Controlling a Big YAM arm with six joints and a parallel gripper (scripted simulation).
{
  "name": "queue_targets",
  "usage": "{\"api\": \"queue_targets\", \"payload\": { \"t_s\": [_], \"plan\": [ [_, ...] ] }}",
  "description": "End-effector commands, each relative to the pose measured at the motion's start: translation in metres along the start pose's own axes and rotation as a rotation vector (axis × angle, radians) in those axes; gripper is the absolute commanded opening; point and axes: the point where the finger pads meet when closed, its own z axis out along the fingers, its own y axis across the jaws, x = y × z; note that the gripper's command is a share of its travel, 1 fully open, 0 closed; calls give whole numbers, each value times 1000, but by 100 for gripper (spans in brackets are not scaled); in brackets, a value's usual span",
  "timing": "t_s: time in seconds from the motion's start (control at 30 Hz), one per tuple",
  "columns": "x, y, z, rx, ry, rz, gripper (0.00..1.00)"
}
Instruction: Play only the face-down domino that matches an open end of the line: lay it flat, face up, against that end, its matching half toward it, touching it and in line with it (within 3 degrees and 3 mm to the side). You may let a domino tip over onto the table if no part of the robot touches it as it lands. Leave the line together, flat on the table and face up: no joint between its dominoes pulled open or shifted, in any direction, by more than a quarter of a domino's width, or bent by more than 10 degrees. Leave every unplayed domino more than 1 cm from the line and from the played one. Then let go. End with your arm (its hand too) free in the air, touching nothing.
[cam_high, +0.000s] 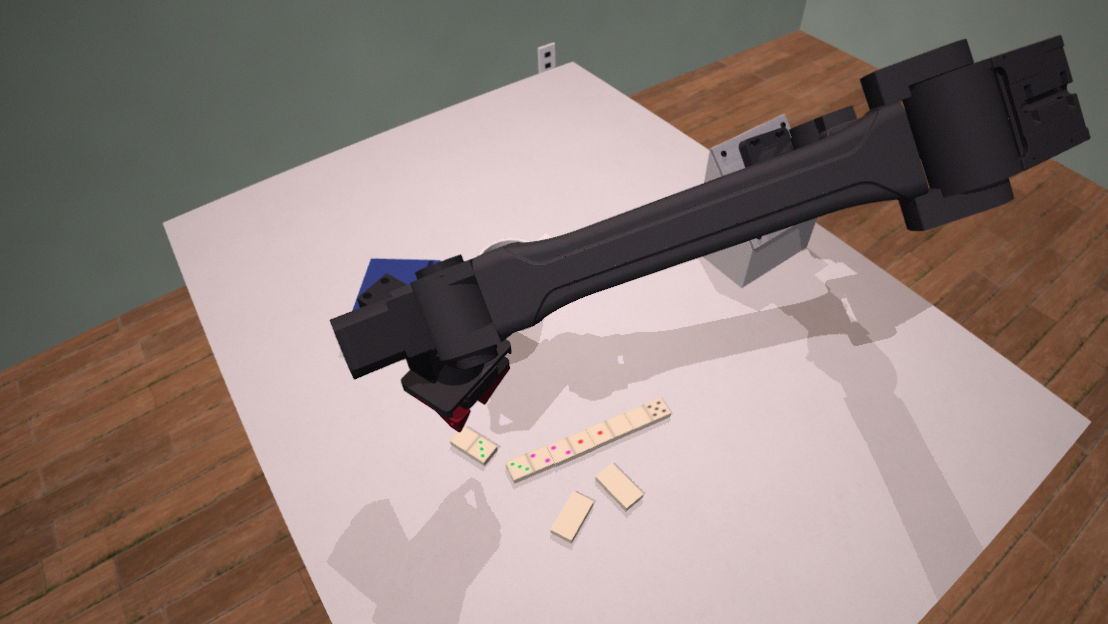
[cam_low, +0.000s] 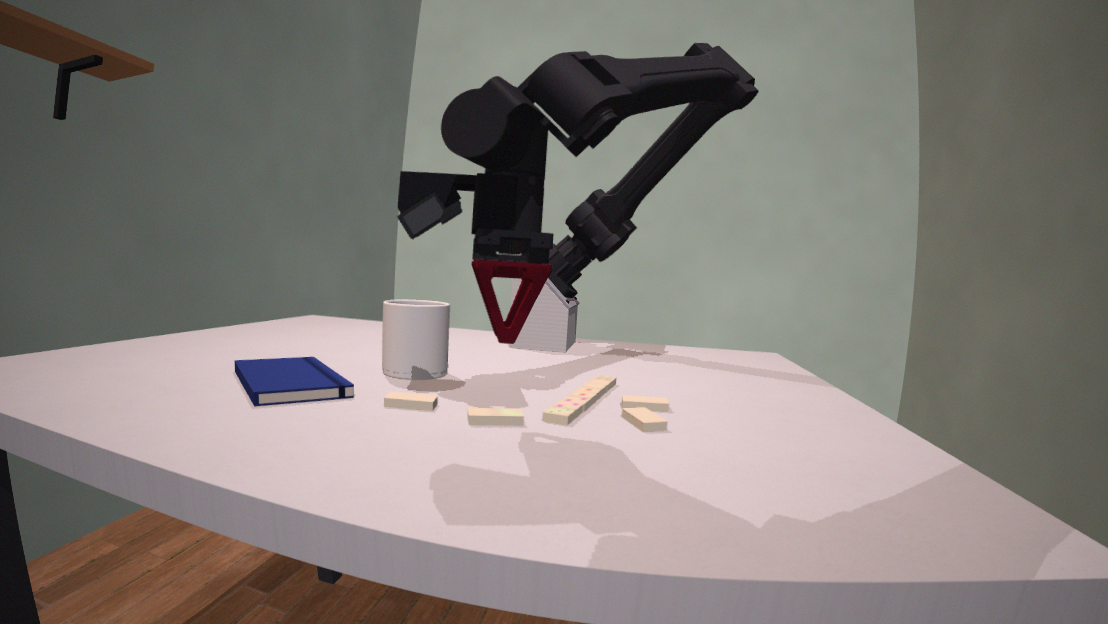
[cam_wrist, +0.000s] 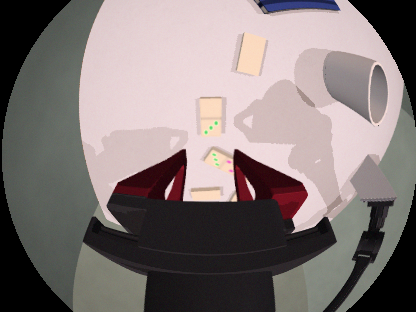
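Observation:
The line (cam_high: 589, 437) (cam_low: 579, 399) (cam_wrist: 212, 157) lies flat and face up, with a green three at one end and several black pips at the other. A loose face-up domino (cam_high: 464, 441) (cam_low: 496, 418) (cam_wrist: 210, 108), blank and green three, lies off the green end. Its three half is nearer the line, with a gap between, and it is turned at a clear angle to it. Face-down dominoes lie apart: two (cam_high: 619, 486) (cam_high: 572, 517) beside the line, another (cam_low: 410, 400) (cam_wrist: 251, 54) beyond the loose one. My gripper (cam_wrist: 209, 155) (cam_low: 506, 339) is partly open, empty, above the table.
A white mug (cam_low: 415, 341) (cam_wrist: 347, 80) stands behind the dominoes in the exterior view, mostly hidden by the arm in the top view. A blue notebook (cam_high: 391, 269) (cam_low: 286, 375) (cam_wrist: 302, 5) lies flat beyond the far face-down domino.

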Motion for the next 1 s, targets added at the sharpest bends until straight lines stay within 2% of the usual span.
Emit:
{"api": "queue_targets", "payload": {
  "t_s": [0.0, 0.23, 0.5, 0.8, 0.97],
  "plan": [
    [1, 5, 5, -13, -5, -11, 43],
    [3, 9, 29, -26, -8, -40, 43],
    [6, 8, 28, -22, -8, -50, 43],
    [-4, 5, 55, -18, -3, -13, 43],
    [-4, 5, 55, -18, -3, -13, 43]
  ]
}}
